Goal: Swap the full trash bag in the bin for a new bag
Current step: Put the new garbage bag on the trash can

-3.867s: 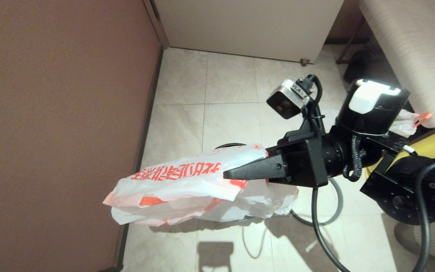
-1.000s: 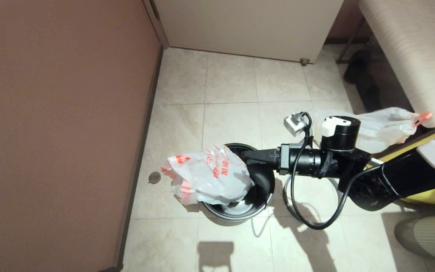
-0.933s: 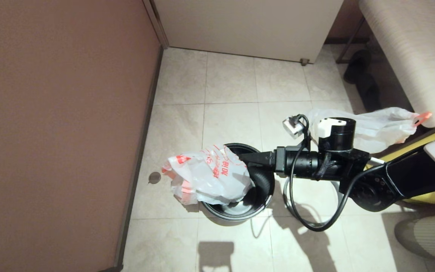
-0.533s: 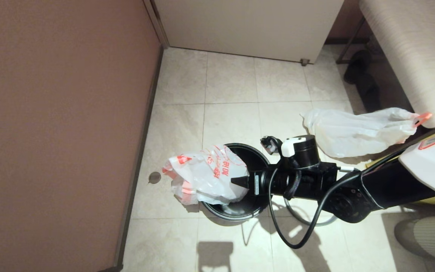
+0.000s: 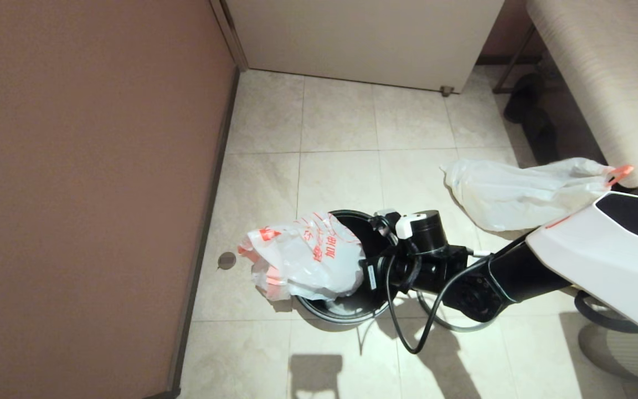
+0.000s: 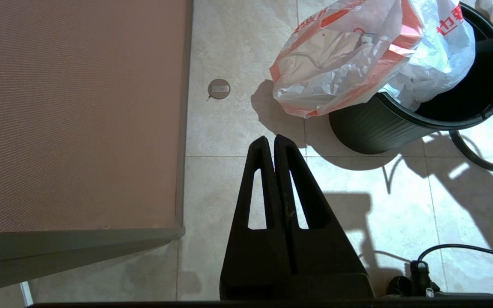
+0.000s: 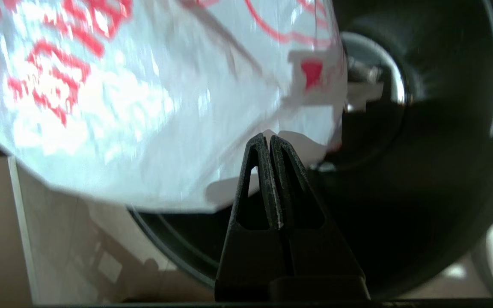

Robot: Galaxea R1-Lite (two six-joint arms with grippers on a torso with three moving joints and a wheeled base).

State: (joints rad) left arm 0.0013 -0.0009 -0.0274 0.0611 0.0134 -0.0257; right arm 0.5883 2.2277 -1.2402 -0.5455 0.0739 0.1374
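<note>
Right gripper (image 7: pixel 268 139), fingers pressed together with nothing visibly between them, reached into the mouth of the bin (image 5: pixel 377 302), tips at the edge of the new bag (image 5: pixel 302 257). That bag lay draped over the bin's left rim, half spilling outside. Left gripper (image 6: pixel 274 139), likewise pressed together and empty, hung above the tiled floor (image 5: pixel 341 116). Full trash bag (image 5: pixel 518 191) lay on the floor to the bin's right, well apart.

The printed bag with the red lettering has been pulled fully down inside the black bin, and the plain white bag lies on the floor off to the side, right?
Not quite. In the head view the new bag is only draped over the bin's rim, most of it hanging outside; the left wrist view shows the same. The full trash bag does lie on the floor off to the side.
</note>
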